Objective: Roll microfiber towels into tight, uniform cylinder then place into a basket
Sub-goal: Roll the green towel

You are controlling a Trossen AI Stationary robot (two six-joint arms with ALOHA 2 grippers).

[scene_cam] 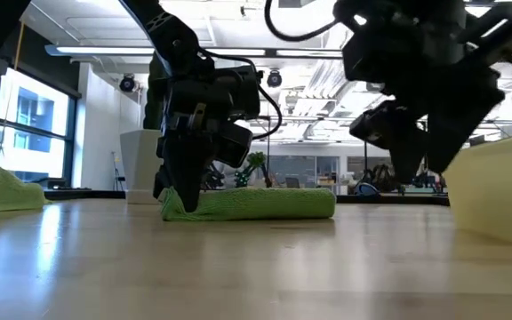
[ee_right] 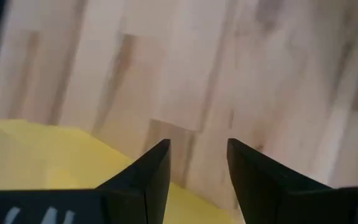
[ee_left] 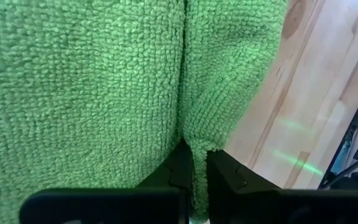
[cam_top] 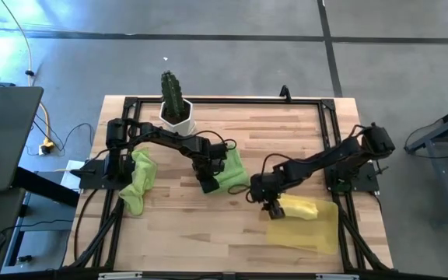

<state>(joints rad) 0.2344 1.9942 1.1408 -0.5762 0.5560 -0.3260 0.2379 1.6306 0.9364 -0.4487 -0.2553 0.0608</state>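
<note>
Left gripper [cam_top: 208, 185] down on the table [cam_top: 208, 241], just in front of the cactus pot [cam_top: 177, 118] and a little toward the right arm's side, fingers [ee_left: 225, 180] closed on a fold at the edge of a green towel [cam_top: 232, 169]; in the left wrist view, a thin ridge of green cloth [ee_left: 104, 93] pinched between the two dark tips. Seen from table height, that towel [scene_cam: 265, 204] lying low and flat on the wood, left gripper [scene_cam: 178, 191] planted at its near end. Second green towel [cam_top: 138, 183] crumpled in front of the pot on the left arm's side, well apart from the pinched one, beside the left arm's base; visible too as a soft heap [scene_cam: 3, 188] at the edge of the low view. Right gripper [cam_top: 271, 207] farther from the pot, to the right of the pinched towel, hovering at the near edge of the yellow towel [cam_top: 300, 208]; fingers [ee_right: 151, 177] apart with bare wood showing between them, holding nothing. Yellow towel rolled up in the basket [cam_top: 321, 232], farthest of all from the pot, near the right arm's base. From the right wrist, yellow surface [ee_right: 36, 158] just beside the fingers. In the low view, right gripper [scene_cam: 420, 151] raised off the table next to the pale yellow wall [scene_cam: 496, 191].
</note>
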